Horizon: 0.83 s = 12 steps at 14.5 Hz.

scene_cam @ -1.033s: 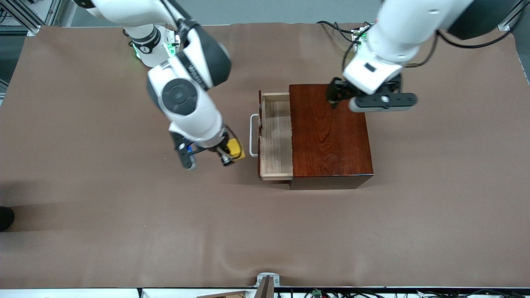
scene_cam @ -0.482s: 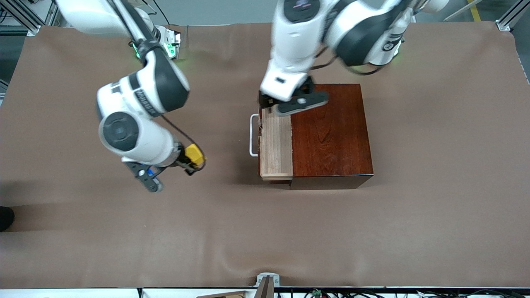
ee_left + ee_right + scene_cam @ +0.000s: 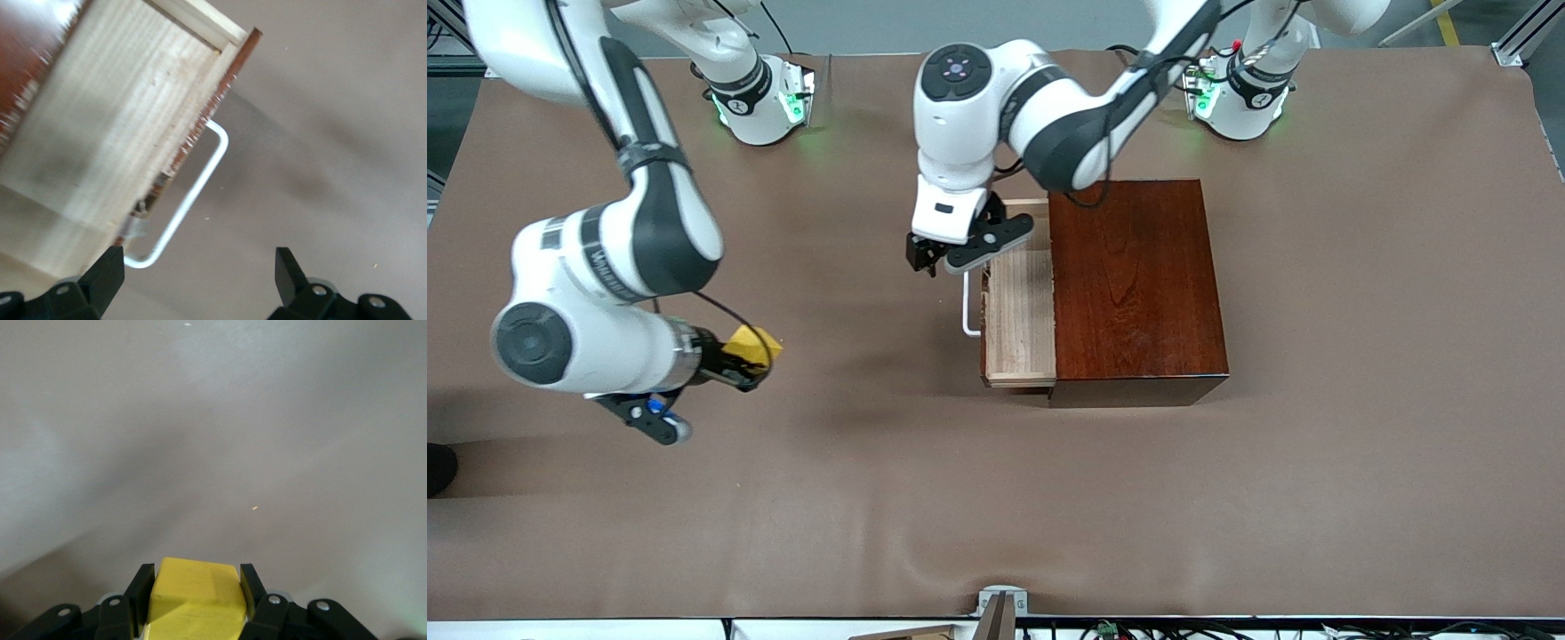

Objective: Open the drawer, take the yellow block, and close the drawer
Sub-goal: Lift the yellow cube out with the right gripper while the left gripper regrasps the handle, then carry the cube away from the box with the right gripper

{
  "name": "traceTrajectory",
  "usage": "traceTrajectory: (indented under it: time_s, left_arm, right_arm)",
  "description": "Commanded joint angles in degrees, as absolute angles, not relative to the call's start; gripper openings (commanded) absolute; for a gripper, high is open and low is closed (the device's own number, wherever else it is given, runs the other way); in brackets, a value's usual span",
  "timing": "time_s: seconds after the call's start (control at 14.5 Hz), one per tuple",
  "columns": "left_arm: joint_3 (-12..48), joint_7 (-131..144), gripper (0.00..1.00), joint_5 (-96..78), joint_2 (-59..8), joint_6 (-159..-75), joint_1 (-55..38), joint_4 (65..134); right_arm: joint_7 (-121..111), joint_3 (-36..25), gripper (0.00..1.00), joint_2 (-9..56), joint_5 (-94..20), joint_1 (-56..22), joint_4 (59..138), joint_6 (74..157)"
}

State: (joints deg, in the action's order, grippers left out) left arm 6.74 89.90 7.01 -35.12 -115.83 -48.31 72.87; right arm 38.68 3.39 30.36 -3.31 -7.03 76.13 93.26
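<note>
Drawer [image 3: 1018, 324]: it is pulled out of the dark reddish-brown wooden box [image 3: 1134, 280], toward the right arm's end of the table. Its pale wood inside shows nothing in it.
Handle [image 3: 967, 313]: the white U-shaped bar on the drawer front; nothing touches it in these views.
Yellow block [image 3: 752, 347]: out of the drawer, gripped in the right gripper, up over the bare brown table cover [image 3: 996, 498], well apart from the box.
Right gripper [image 3: 738, 360]: the fingers are closed on the yellow block, one finger on each side of it, as the right wrist view shows.
Left gripper [image 3: 929, 258]: the fingers stand open and hold nothing. It hangs over the table just beside the drawer front, with the handle close to one finger in the left wrist view.
Done: the drawer is open and the block is taken out.
Left to do: closing the drawer. I judge that the left gripper is placed to push the front in.
</note>
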Motion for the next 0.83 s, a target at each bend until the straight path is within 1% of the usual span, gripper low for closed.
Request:
traceTrajectory:
  time_s: [0.0, 0.21, 0.28, 0.41, 0.55, 0.76]
  left_arm:
    - [1.0, 93.6, 1.00, 8.1, -39.1, -117.2, -55.0, 69.8]
    - [0.3, 97.5, 1.00, 8.1, -42.7, -117.9, -56.9, 68.3]
    - [0.3, 100.2, 1.00, 8.1, -43.8, -119.3, -57.0, 67.0]
    - [0.1, 103.8, 1.00, 8.1, -46.6, -121.4, -58.3, 66.3]
    - [-2.2, 106.2, 1.00, 8.1, -47.7, -122.4, -60.3, 66.3]
    - [-3.0, 110.1, 1.00, 8.1, -47.9, -122.4, -60.6, 66.4]
  right_arm:
    - [31.7, 4.4, 0.00, 26.8, -3.4, -3.6, 81.5, 93.9]
    - [19.0, 4.3, 0.00, 24.5, -3.1, 1.1, 88.0, 98.7]
    - [15.7, 4.3, 0.00, 23.9, -2.9, 3.1, 89.9, 100.2]
    - [8.0, 4.3, 0.00, 24.1, 0.1, 5.7, 91.7, 101.9]
    - [2.2, 4.3, 0.00, 24.0, 2.4, 7.3, 95.5, 107.2]
    - [-2.2, 4.2, 0.00, 23.8, 5.2, 8.5, 101.8, 115.5]
